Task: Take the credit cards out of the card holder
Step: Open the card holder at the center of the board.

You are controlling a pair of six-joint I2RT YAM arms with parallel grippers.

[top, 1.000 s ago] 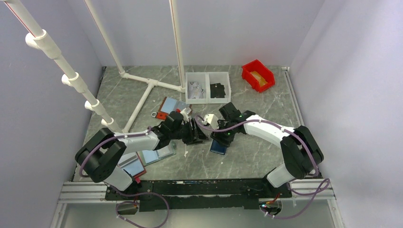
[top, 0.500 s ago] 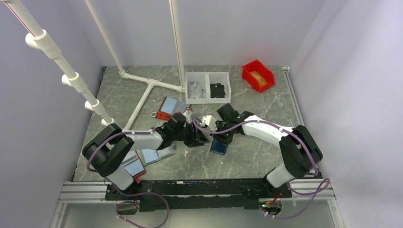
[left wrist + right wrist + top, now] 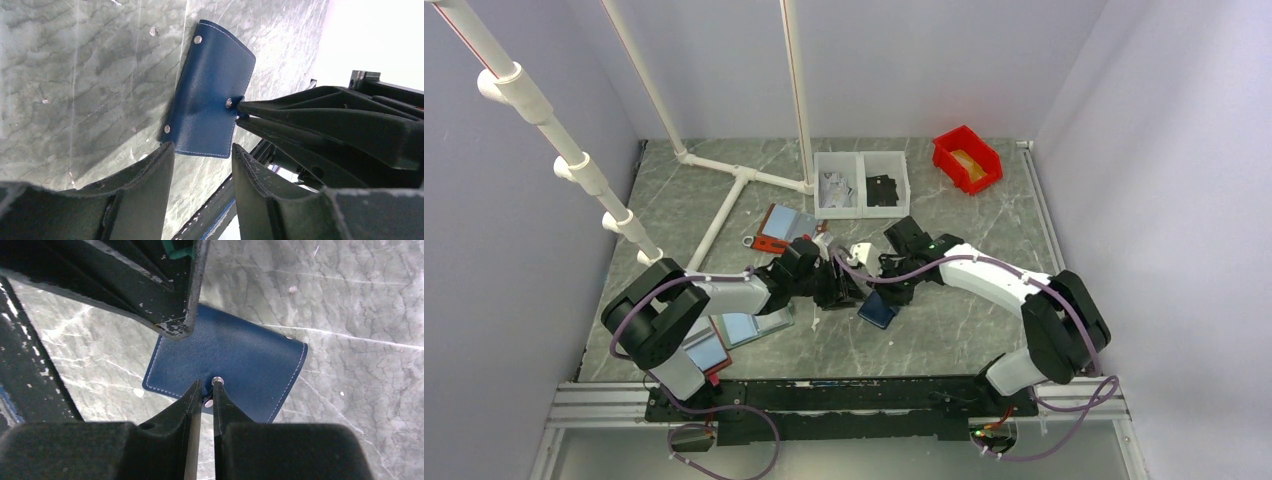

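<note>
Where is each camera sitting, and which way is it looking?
Top external: high behind the arms, looking down at the table; the left arm and right arm show.
Left wrist: on the left arm, looking down past its own open jaws at the navy card holder; the right arm's jaws show too.
Right wrist: on the right arm, looking down past its own jaws, pinched on the holder's snap tab.
Shared: both wrists see the holder.

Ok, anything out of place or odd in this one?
Nothing spilled or damaged. The navy card holder lies folded shut, no cards showing; the right gripper pinches only the snap tab at its edge, the left gripper hangs open beside it.
</note>
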